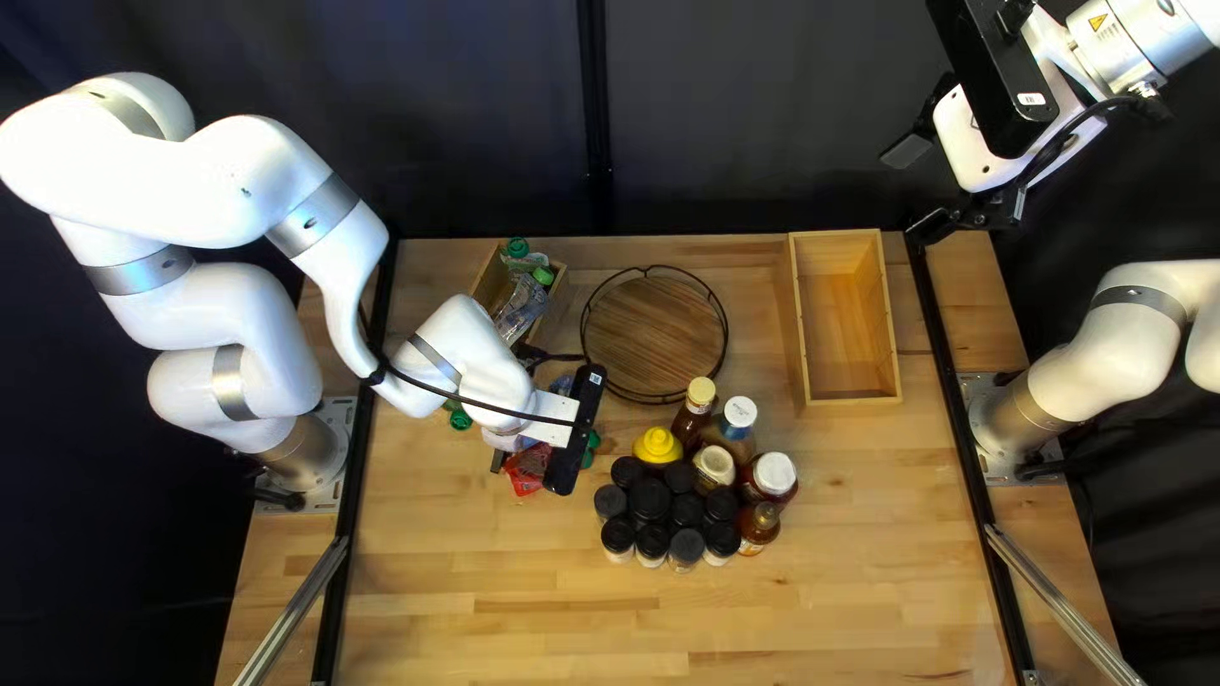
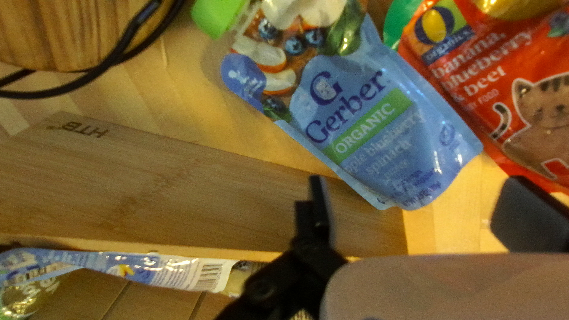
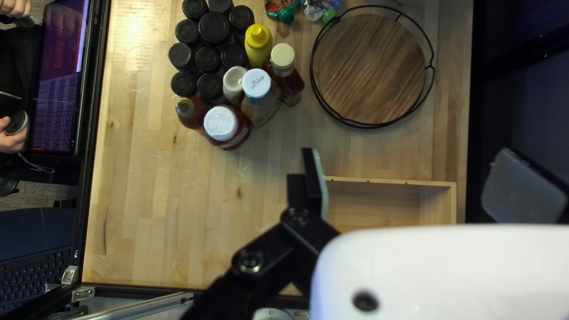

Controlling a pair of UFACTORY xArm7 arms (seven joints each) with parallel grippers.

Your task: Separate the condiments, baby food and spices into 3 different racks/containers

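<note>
Left gripper (image 1: pixel 498 461): spread wide, gripping nothing. Right gripper (image 1: pixel 920 189): likewise. In right wrist view only: person's hand (image 3: pixel 9 143), keyboard (image 3: pixel 37 274).

Pretty sure it's a robotics lab, folks: white robot arms (image 1: pixel 235 305) mounted at both sides of the table (image 1: pixel 508 629), dark curtain (image 1: pixel 763 114) behind it, plus a screen (image 3: pixel 59 83), keyboard (image 3: pixel 35 274) and somebody's hand (image 3: pixel 12 141) by its near edge.

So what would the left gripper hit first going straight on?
Probably the blue baby-food pouch by the wooden box, though the box's rim might come first; depth is unclear.
</note>
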